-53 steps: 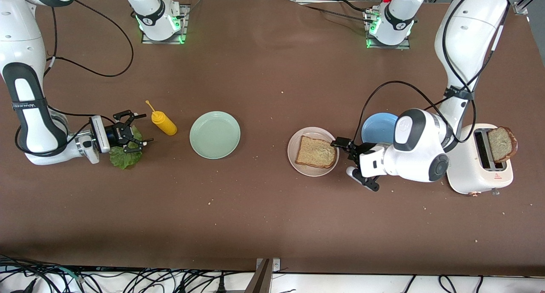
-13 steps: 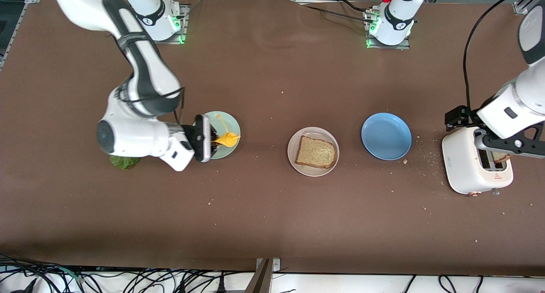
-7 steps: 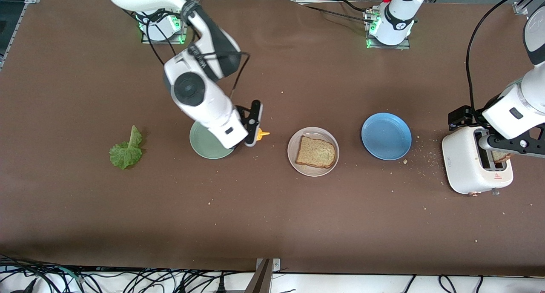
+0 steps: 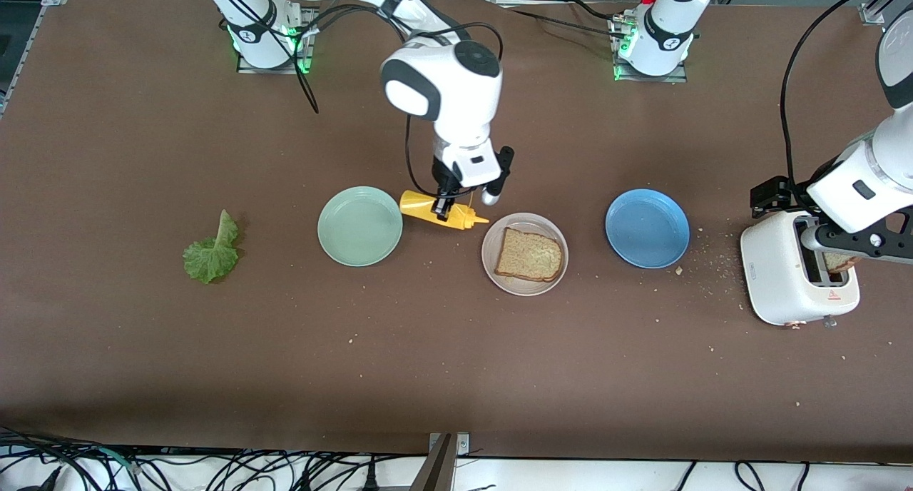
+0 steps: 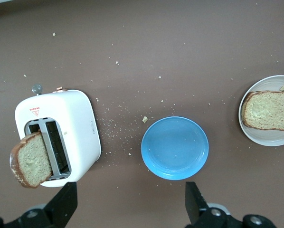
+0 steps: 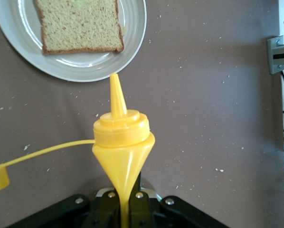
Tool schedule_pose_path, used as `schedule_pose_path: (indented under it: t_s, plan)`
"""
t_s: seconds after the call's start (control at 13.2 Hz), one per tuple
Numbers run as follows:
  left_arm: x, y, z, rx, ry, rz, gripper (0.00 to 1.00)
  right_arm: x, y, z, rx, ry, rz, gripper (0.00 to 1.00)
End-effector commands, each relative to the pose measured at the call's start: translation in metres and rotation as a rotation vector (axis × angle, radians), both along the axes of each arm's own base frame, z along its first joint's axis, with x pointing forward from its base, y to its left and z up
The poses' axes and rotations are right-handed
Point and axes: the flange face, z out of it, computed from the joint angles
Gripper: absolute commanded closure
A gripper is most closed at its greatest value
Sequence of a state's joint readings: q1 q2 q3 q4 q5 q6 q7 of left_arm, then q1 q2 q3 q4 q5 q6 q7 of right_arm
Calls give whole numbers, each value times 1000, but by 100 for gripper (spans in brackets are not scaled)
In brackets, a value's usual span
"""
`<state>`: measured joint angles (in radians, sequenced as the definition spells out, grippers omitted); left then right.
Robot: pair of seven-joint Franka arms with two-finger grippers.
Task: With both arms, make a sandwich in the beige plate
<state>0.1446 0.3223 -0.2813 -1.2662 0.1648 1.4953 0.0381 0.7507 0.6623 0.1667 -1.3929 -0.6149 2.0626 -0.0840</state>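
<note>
A yellow plastic squeeze bottle with a pointed nozzle and a dangling tethered cap is being held clamped in the right gripper, above the table between the round mint-green plate and the round pale beige plate. The bottle is being carried tilted almost flat, its long axis running from the gripper toward the beige plate, so that the nozzle tip is being aimed at the plate's rim without yet being over the square brown wholemeal bread slice lying on it. In the right wrist view the nozzle is being shown just short of the bread's crust, with the cap open. The right arm is the nearer one to the plate; it is being reached out from its base with the wrist turned downward. A short advance along the bottle's own axis is judged to be what is being called for next. The left gripper is being held wide open and empty above the white toaster, where a second bread slice is standing in a slot. The ruffled green lettuce leaf is lying untouched toward the right arm's end of the table, and a round blue plate is resting beside the toaster.
</note>
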Motion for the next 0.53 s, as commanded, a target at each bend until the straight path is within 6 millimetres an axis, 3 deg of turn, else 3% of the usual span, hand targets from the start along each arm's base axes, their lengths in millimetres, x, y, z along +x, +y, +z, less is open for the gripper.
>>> schedule_pose_path:
  t_s: [0.0,0.15,0.45]
  plan:
    - [-2,1,8,-20,3,5,0,-9,25,-31,-61,-126,22,100]
    - [-2,2,8,-22,3,5,0,-15,39,-51,-103,-169,65,100]
    - [-2,5,8,-22,3,9,0,-10,47,-99,-203,-230,82,100]
